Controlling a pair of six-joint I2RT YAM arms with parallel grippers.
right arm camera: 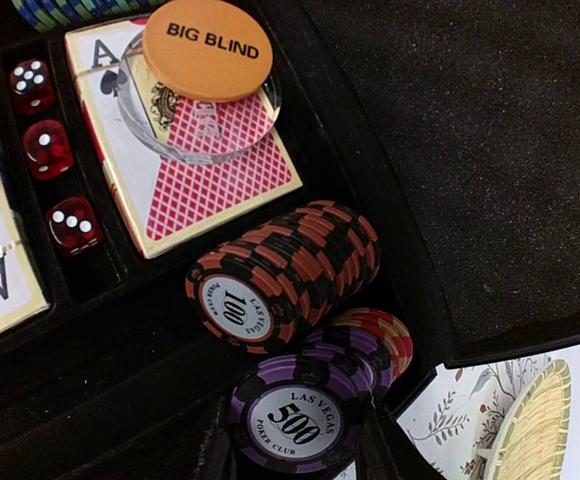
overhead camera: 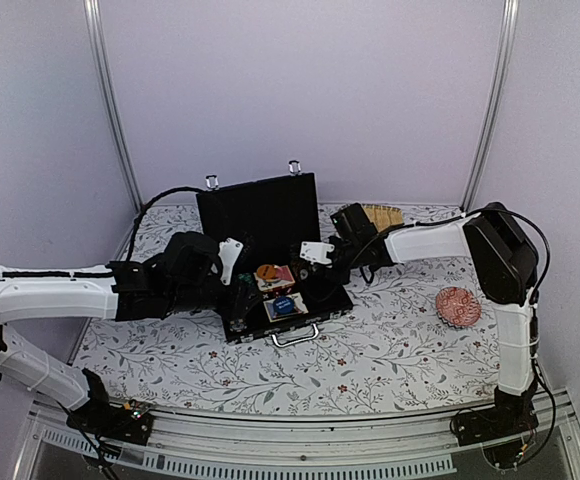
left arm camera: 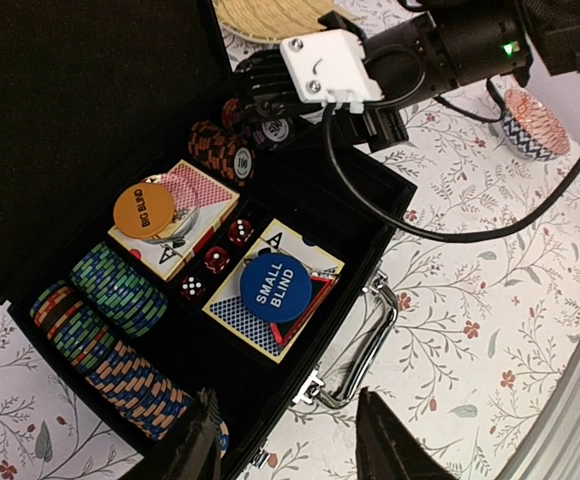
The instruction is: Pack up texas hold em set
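Note:
The black briefcase (overhead camera: 260,205) lies open mid-table, lid up, with its metal handle (left arm camera: 370,330) at the front. Inside are chip rows (left arm camera: 110,330), two card decks (left arm camera: 185,240), red dice (left arm camera: 216,260), an orange BIG BLIND disc (left arm camera: 144,210) and a blue SMALL BLIND disc (left arm camera: 277,288). My right gripper (right arm camera: 295,455) is shut on a purple 500 chip stack (right arm camera: 295,420) at the case's back right corner, beside a black-orange 100 stack (right arm camera: 285,265). My left gripper (left arm camera: 290,450) is open and empty, above the case's front edge by the handle.
A woven straw mat (overhead camera: 382,213) lies behind the case on the right, also in the right wrist view (right arm camera: 530,430). A red patterned round dish (overhead camera: 458,306) sits on the floral tablecloth at the right. The right arm's cable (left arm camera: 420,225) hangs over the case's right side.

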